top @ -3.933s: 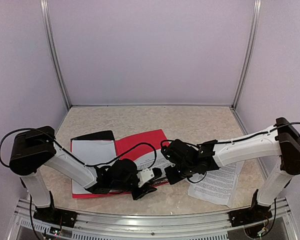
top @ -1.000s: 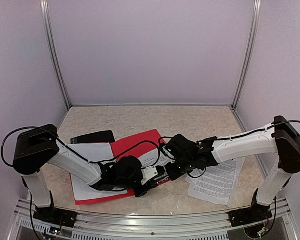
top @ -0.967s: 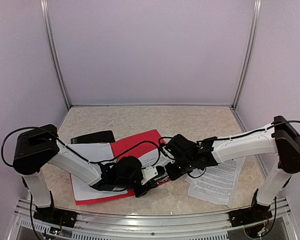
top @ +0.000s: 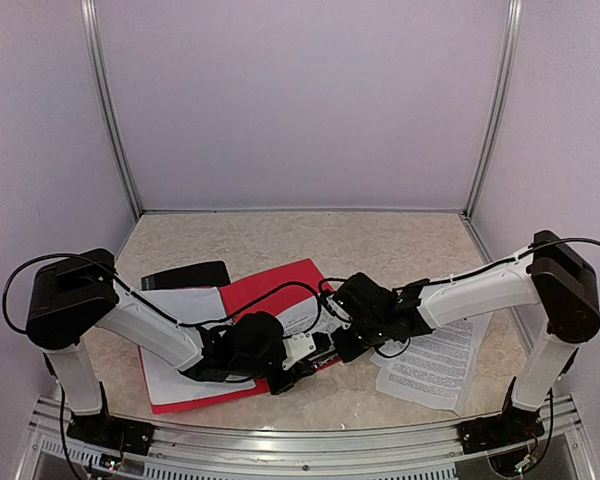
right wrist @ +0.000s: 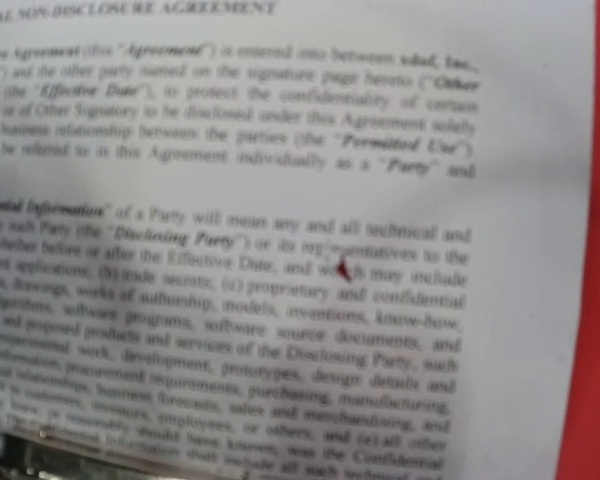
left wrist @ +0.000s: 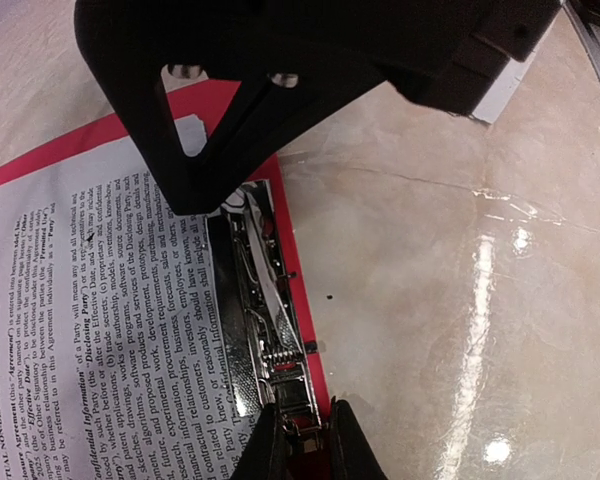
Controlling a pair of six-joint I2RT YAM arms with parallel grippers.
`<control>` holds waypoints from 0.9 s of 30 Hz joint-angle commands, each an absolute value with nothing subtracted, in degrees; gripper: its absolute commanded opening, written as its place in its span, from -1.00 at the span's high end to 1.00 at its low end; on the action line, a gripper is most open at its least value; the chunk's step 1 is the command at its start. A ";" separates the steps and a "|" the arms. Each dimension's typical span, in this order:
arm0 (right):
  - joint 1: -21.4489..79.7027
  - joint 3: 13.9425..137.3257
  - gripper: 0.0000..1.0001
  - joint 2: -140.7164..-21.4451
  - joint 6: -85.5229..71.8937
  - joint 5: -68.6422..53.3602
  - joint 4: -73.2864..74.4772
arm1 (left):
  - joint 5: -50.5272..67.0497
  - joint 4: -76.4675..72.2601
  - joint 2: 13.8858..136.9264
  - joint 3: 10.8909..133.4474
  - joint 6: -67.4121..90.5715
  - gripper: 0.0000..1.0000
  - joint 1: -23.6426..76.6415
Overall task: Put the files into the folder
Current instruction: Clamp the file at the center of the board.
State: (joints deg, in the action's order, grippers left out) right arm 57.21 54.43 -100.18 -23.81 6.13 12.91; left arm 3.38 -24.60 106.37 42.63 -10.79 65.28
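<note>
A printed sheet (left wrist: 100, 330) of dense black text lies inside the open red folder (top: 270, 285), on its right half. Its near edge sits under a metal clip (left wrist: 265, 330) fixed along the folder's edge. In the right wrist view the same sheet fills the picture, with a strip of red at the right border and a glint of the clip at the lower left.

On the folder's left half lies a blank sheet (top: 195, 300), partly covered by the left arm. A black flap (top: 185, 273) shows just beyond it at the far corner.

More files, the loose sheets (top: 435, 365) of printed text, lie outside the folder on the table (top: 280, 240), just to its right and under the right arm.

The left gripper (left wrist: 302, 445) is clenched on the near end of the clip, one finger on each side of its metal lever. The right gripper (top: 340, 345) is closed with nothing between its fingers and hangs low over the printed sheet, near the left gripper. Whether it touches the paper cannot be told.
</note>
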 commanded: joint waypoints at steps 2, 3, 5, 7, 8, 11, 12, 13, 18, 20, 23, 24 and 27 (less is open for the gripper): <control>55.90 50.73 1.00 -103.54 -23.57 6.77 12.66 | 9.05 -19.96 108.46 41.22 -11.80 1.00 66.81; 55.94 50.33 1.00 -103.27 -23.75 6.77 12.56 | 9.10 -19.95 108.46 41.29 -11.79 1.00 66.84; 55.90 49.65 1.00 -102.95 -23.90 6.93 12.51 | 8.97 -19.91 108.51 41.43 -11.82 1.00 66.80; 55.92 49.24 1.00 -103.11 -23.99 6.79 12.25 | 8.96 -19.69 108.54 41.52 -11.80 1.00 66.80; 55.90 49.07 1.00 -103.27 -24.04 6.73 12.16 | 8.96 -19.64 108.50 41.57 -11.80 1.00 66.80; 55.90 48.64 1.00 -103.53 -24.16 6.19 11.69 | 8.81 -19.56 108.54 41.57 -11.82 1.00 66.80; 55.90 48.47 1.00 -103.47 -24.21 6.20 11.67 | 8.84 -19.59 108.54 41.57 -11.83 1.00 66.80; 55.90 48.22 1.00 -103.38 -24.25 6.25 11.66 | 8.78 -19.52 108.48 41.57 -11.79 1.00 66.80; 55.90 47.33 1.00 -103.18 -24.67 6.00 11.66 | 8.00 -19.34 108.66 41.75 -11.66 1.00 66.71; 55.90 46.79 1.00 -103.22 -24.91 5.98 11.44 | 8.06 -19.41 108.72 41.75 -11.48 1.00 66.62; 55.90 46.29 1.00 -103.27 -25.05 6.00 11.30 | 8.15 -19.42 108.79 41.76 -11.37 1.00 66.63; 55.94 46.11 1.00 -103.27 -25.08 5.98 11.27 | 8.17 -19.42 108.73 41.75 -11.34 1.00 66.62; 55.90 45.85 1.00 -103.52 -25.11 6.16 11.20 | 8.35 -19.51 108.64 41.66 -11.34 1.00 66.62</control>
State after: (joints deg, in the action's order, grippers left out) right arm 57.08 49.67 -98.65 -24.97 5.98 5.65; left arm 3.29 -24.60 106.37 42.63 -10.76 65.28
